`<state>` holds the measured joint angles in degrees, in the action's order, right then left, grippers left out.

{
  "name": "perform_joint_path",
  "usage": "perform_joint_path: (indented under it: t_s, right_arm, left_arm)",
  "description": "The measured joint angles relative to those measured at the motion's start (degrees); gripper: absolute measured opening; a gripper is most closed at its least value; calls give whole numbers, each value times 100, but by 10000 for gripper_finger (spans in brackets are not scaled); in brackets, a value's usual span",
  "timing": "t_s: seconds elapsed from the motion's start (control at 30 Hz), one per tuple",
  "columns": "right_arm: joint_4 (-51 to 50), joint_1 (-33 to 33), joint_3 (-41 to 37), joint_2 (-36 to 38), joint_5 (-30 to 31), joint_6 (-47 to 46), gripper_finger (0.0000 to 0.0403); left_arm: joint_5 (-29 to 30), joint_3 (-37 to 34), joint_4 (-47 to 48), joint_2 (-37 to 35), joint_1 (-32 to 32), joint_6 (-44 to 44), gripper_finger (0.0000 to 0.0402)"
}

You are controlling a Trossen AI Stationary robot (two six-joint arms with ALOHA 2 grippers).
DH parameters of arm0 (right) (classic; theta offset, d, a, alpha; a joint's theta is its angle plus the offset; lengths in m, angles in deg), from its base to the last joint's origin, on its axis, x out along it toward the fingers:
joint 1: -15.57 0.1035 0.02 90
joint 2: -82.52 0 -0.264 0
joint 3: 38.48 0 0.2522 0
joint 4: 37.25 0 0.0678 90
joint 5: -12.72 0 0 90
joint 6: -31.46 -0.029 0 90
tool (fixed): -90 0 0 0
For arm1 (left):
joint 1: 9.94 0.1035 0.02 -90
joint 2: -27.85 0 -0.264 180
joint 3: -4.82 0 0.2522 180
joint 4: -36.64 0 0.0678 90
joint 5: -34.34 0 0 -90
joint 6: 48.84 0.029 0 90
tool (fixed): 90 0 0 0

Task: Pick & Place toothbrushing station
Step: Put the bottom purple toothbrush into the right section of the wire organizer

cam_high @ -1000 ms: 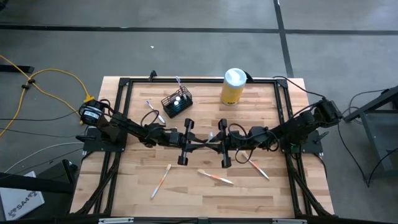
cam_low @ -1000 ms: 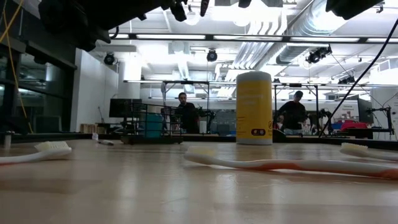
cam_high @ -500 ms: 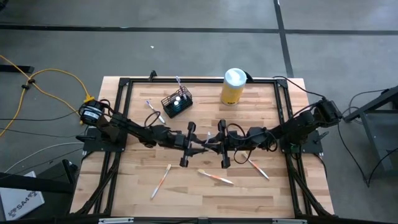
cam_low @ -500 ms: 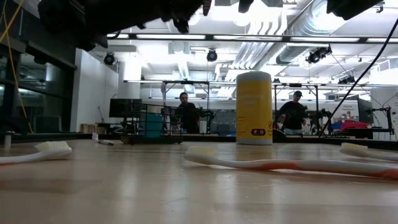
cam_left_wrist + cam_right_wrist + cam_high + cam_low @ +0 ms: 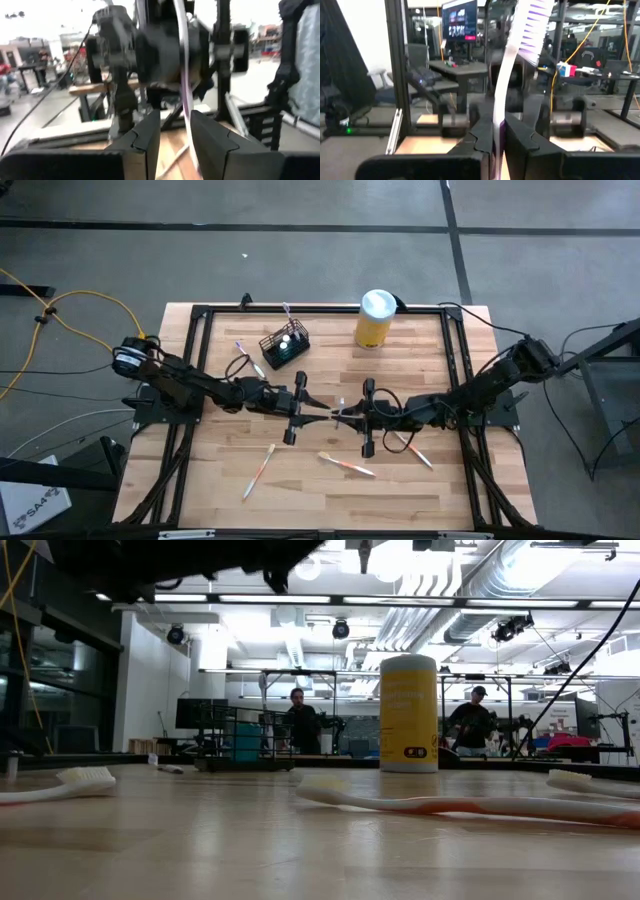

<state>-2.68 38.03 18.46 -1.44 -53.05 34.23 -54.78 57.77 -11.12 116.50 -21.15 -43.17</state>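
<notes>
Nearest the table's front edge, at about 6 o'clock, three toothbrushes lie flat – an orange-handled toothbrush, a pale one towards 7 o'clock and another towards 5 o'clock; at the table's middle the two grippers meet tip to tip; the right gripper is clamped on a purple-bristled toothbrush, its handle pinched between the fingers; the left gripper has its fingers apart, the brush's handle standing in the gap between them; farther back, at 11 o'clock, the toothbrushing station stands upright – well apart from both grippers; a yellow canister stands at 1 o'clock
</notes>
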Motion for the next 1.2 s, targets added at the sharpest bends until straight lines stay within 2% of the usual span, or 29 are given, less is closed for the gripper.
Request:
perform_joint_path:
  t_s: [0.13,0.3,0.57,0.73,1.2]
  right_arm:
    - [-210,1,-2,-8,32,-242,16]
    - [-322,-22,-2,-9,23,-403,16]
    - [-449,-163,-2,-17,-440,-488,16]
    - [-451,-308,-2,-66,-664,-493,16]
    - [-462,-635,-4,-68,-1115,-512,16]
  left_arm:
    - [-242,1,1,-212,-73,-12,104]
    - [-269,1,10,-353,-172,-10,104]
    - [-279,3,-2,-349,10,-253,104]
    - [-669,97,-6,-349,192,-520,104]
    - [-1044,309,219,-344,467,-673,104]
